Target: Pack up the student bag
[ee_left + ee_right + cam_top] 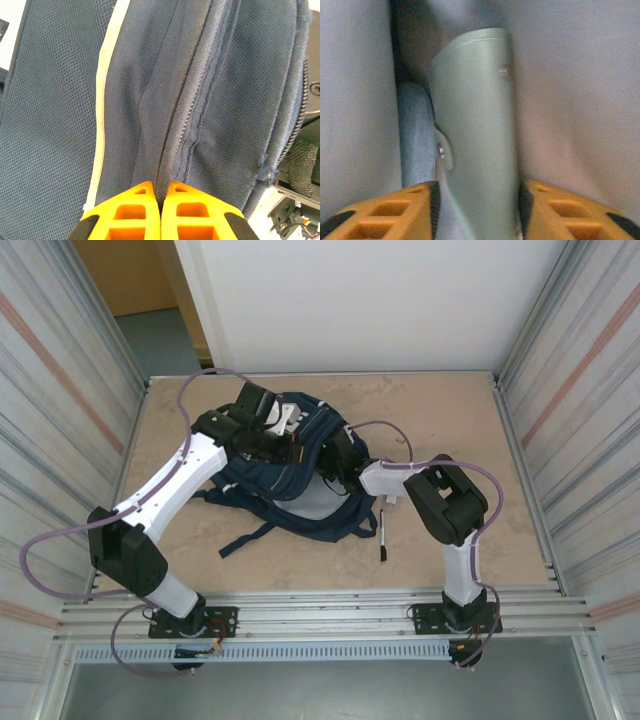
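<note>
Arms bent over student bag (300, 495), left fingers (140, 212) pinching it, right fingers (570, 210) clasping wallet (475, 125)

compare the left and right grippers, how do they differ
The left gripper has its jaws pressed together, pinching a fold of the bag; the right gripper has its jaws spread, holding a green wallet. The left gripper is on the bag's outside, the right gripper inside it. Both have orange fingers.

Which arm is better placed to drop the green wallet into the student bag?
Right: the right gripper has the green wallet between its fingers inside the student bag; the left gripper pinches its fabric.
</note>
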You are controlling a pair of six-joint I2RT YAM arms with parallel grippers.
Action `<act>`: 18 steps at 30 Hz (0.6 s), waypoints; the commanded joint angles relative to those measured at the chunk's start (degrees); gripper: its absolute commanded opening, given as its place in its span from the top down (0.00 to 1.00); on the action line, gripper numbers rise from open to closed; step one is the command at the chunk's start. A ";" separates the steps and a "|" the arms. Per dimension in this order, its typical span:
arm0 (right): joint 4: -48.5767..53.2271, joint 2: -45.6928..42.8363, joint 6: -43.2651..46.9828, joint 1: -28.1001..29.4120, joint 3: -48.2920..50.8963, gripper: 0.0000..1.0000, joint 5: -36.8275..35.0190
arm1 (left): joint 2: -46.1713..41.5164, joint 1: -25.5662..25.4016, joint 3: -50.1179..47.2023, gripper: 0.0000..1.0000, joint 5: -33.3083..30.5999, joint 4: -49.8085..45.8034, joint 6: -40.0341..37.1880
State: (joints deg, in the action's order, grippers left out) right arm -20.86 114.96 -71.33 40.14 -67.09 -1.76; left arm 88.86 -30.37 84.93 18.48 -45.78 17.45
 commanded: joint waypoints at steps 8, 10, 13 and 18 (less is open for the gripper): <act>15.89 -16.16 11.25 -2.43 6.17 0.38 6.46 | -6.60 2.33 -7.33 1.00 3.52 7.61 5.01; 18.42 -19.73 13.90 -3.90 8.19 0.38 9.68 | -6.53 2.35 -8.20 1.00 3.49 8.66 5.03; 23.83 -25.44 17.75 -5.05 10.71 0.38 10.89 | -6.01 2.28 -9.23 1.00 3.88 10.25 5.55; 32.95 -35.41 24.32 -8.20 15.14 0.36 10.11 | -4.65 0.87 -11.84 0.89 0.89 12.38 8.23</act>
State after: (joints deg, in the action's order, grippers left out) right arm 3.20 82.91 -53.56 33.32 -53.47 7.42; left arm 84.31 -28.73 74.46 21.19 -35.94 22.63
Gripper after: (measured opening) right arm 0.633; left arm 0.083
